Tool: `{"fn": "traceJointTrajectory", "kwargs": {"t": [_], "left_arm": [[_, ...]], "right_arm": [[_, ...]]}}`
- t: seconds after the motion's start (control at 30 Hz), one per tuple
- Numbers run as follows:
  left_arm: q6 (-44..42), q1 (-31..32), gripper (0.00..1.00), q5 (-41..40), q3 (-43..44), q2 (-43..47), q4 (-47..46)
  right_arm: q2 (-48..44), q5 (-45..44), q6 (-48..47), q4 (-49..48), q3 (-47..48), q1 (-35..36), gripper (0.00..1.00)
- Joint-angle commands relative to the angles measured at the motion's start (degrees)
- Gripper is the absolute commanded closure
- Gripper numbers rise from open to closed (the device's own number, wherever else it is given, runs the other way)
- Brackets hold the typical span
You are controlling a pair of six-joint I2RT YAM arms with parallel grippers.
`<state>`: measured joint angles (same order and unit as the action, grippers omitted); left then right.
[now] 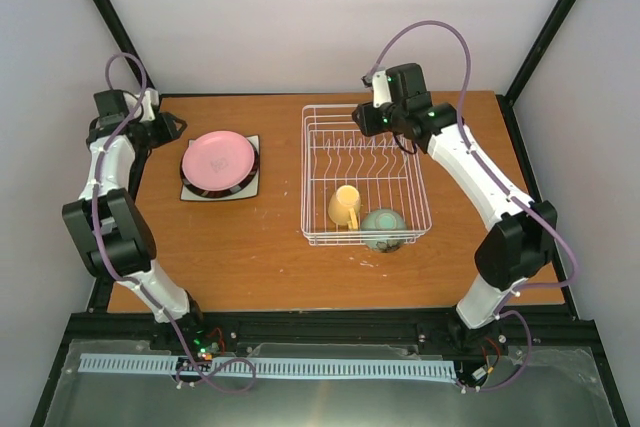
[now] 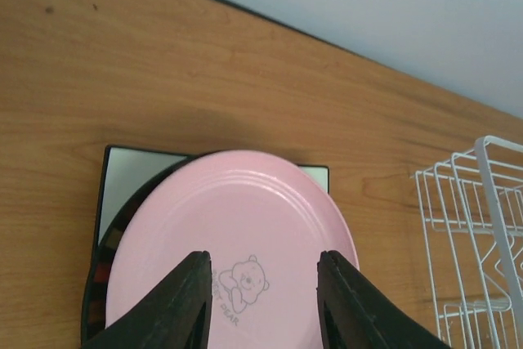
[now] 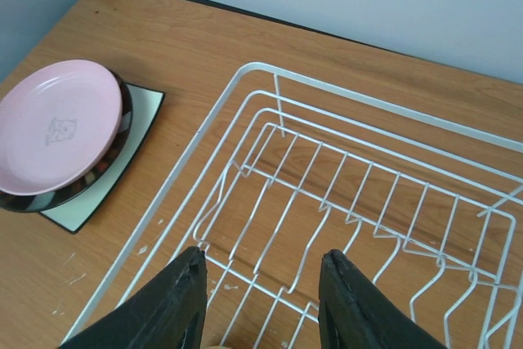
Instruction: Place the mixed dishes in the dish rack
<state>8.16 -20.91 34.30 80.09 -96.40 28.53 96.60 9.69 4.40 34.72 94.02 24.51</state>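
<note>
Top external shows you the dish rack (image 1: 345, 147), a white wire rectangle whose long axis runs away from the arm bases, with upright tines in a row across its middle. Bare wooden table (image 1: 250, 257) lies between the rack and the plate stack and along the near edge. The rack's right side sits well in from the table's right edge.

The yellow mug (image 1: 345, 206) and pale green bowl (image 1: 384, 229) sit side by side at the rack's near end.

The glossy pink plate (image 1: 218, 159), round and bear-printed, lies on the dark brown plate (image 3: 82, 190). That one rests on the cream square plate (image 3: 140, 112) at the far left.

Your left gripper (image 2: 263, 271) looks across the pink plate, jaws released and apart. Your right gripper (image 3: 263, 263) hangs over the rack's far end, jaws parted and gripping nothing.
</note>
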Motion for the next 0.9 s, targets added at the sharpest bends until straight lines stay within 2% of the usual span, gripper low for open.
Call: {"fn": "traceJointTrajectory", "kwargs": {"t": [0.0, 0.1, 0.27, 0.47, 0.67, 0.87], "left_arm": [[-2.86, -0.36, 0.63, -1.16, 5.66, -2.40, 9.67], [-4.90, -0.29, 0.63, -3.23, 5.77, -4.61, 13.58], [-6.74, -0.36, 0.71, -2.05, 3.12, -6.85, 15.98], [-8.22, -0.36, 0.71, -1.91, 4.59, -9.80, 18.32], [-7.16, -1.72, 0.73, -3.19, 2.31, -8.73, 15.84], [-8.24, -2.47, 0.73, -6.16, 1.47, -9.00, 15.47]], "right_arm": [[1.01, 4.08, 1.38, 5.40, 3.97, -1.22, 0.62], [2.38, 6.19, 2.24, 8.11, 5.94, -2.03, 0.62], [4.64, 7.05, 2.54, 13.92, 11.12, -2.83, 0.62], [8.16, 8.13, 3.21, 18.52, 17.92, -4.02, 0.61], [11.84, 9.93, 3.70, 20.48, 23.04, -4.40, 0.61], [13.77, 11.16, 3.70, 20.97, 24.03, -4.47, 0.61]]}}
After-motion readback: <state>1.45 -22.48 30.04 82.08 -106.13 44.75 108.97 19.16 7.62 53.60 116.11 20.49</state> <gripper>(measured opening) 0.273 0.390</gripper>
